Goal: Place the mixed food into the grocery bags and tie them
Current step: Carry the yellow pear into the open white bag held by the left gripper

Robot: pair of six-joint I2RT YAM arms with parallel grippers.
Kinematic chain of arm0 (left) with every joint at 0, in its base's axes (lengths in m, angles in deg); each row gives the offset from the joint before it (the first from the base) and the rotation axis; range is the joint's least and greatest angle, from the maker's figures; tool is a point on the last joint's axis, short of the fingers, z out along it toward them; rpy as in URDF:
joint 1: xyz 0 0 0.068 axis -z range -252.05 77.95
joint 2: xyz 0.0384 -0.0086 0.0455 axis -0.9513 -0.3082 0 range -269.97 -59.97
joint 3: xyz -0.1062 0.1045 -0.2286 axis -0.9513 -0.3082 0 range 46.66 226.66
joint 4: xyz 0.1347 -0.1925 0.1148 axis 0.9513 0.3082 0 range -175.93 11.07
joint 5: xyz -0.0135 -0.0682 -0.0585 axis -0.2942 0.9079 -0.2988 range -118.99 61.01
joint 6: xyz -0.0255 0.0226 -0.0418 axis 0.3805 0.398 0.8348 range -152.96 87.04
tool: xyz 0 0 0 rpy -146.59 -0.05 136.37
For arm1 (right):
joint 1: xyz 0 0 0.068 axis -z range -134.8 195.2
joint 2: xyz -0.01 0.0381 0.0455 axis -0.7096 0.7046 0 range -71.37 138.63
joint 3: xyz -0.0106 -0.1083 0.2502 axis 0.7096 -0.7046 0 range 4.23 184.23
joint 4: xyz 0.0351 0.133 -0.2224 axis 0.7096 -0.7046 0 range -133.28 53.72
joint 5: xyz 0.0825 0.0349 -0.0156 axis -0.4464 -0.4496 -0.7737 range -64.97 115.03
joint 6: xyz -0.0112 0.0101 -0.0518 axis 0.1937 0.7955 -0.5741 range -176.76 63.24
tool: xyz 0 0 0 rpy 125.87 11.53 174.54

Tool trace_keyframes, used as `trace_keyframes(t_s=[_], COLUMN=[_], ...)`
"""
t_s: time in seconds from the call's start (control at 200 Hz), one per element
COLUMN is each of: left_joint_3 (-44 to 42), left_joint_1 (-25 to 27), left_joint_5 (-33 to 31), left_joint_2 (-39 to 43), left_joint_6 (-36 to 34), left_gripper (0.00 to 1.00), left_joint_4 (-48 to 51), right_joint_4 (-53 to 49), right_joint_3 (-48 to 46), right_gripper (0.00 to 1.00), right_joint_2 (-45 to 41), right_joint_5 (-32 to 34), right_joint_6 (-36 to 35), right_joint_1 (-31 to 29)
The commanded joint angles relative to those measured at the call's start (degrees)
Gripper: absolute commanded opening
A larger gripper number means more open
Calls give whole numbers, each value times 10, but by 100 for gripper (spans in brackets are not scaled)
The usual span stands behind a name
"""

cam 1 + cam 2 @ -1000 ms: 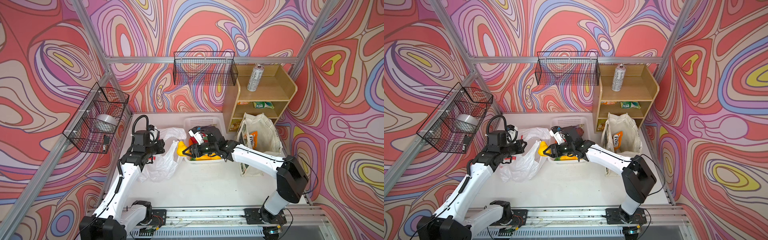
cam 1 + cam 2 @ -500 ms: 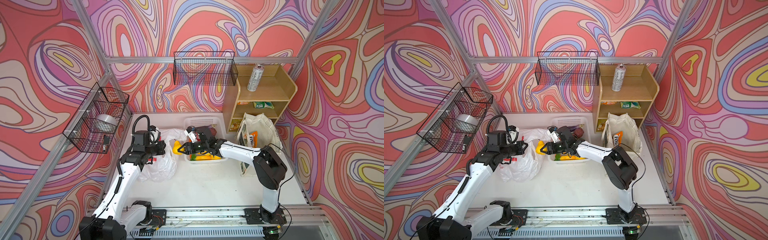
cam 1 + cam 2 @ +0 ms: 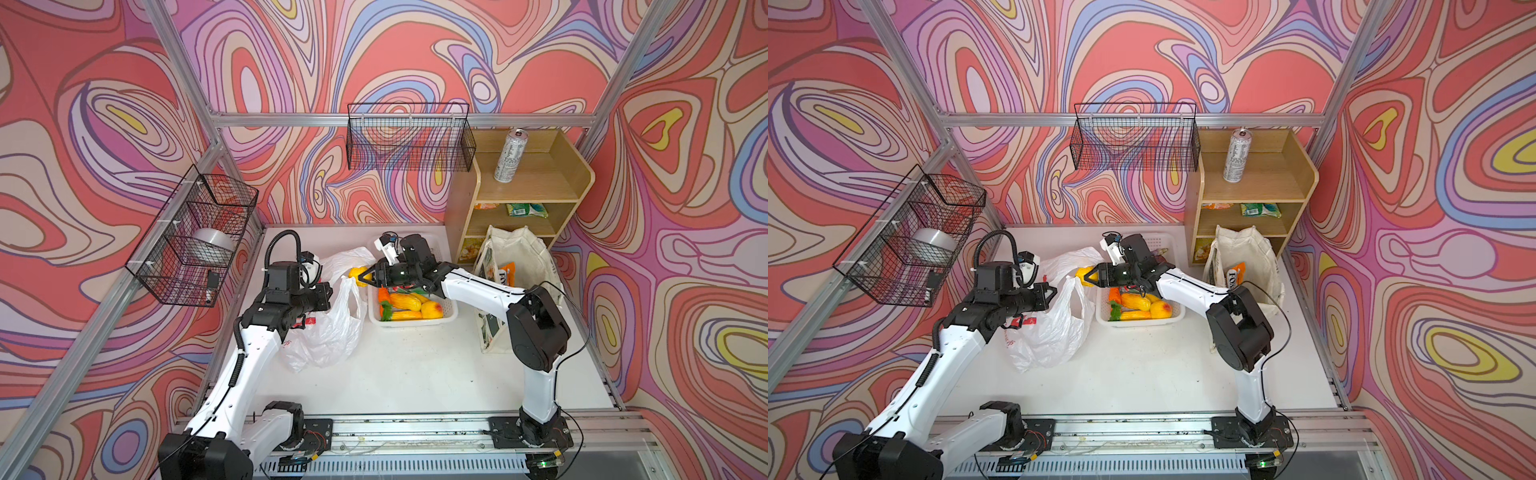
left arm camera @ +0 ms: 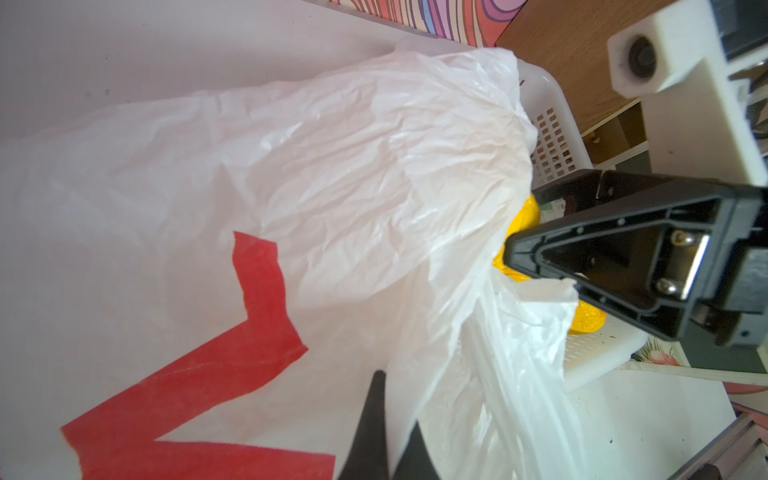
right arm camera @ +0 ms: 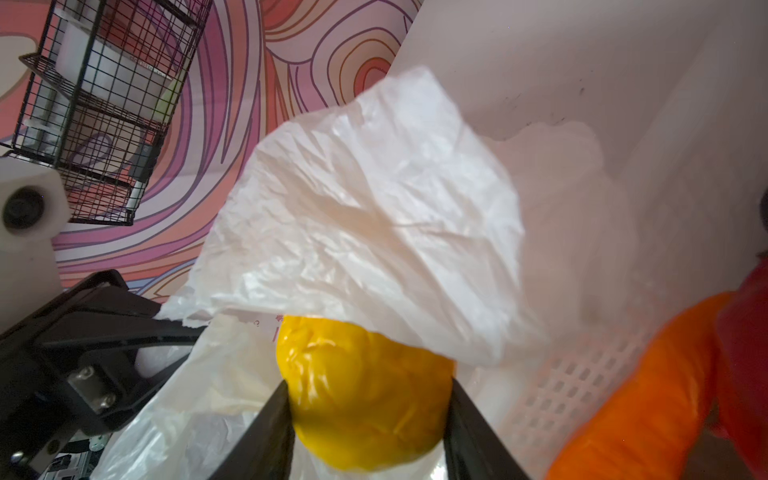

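while the left gripper (image 3: 329,289) pinches the rim of the white plastic bag (image 3: 332,332), the right gripper (image 5: 368,415) clamps a yellow pear (image 5: 361,374) at its mouth.

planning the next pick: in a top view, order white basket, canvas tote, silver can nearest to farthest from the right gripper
1. white basket, right beside the right gripper
2. canvas tote, farther to its right
3. silver can, atop the shelf, at the back
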Motion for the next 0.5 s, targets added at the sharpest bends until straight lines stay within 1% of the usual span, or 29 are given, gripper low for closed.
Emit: trace_keyframes(t_s=[0.0,0.115,0.205,0.22,0.27,0.315,0.376,0.421,0.496], left_joint_3=[20,23,29,30,31,31,31,31,31], left_joint_1=[-3,-3,-3,-3,-3,-3,-3,-3,-3], left_joint_5=[5,7,8,9,8,7,6,7,8], left_joint_2=[-5,-9,-12,-12,-12,-12,-12,-13,-16], left_joint_6=[-3,3,7,8,10,12,14,14,13], left_gripper=[0,0,0,0,0,0,0,0,0], left_joint_4=[7,-4,-6,-6,-9,-12,-15,-16,-15], right_joint_4=[-25,-21,-31,-36,-60,-91,-99,-94,-99], right_joint_3=[5,5,46,55,97,130,136,124,107], right_gripper=[38,38,39,41,55,65,77,82,85], right_joint_2=[9,17,58,64,95,120,129,122,102], right_joint_5=[-2,11,14,14,20,29,32,38,55], right_joint_6=[-12,-6,1,2,-5,-18,-23,-24,-36], right_joint_1=[-25,-45,-63,-67,-80,-89,-90,-91,-90])
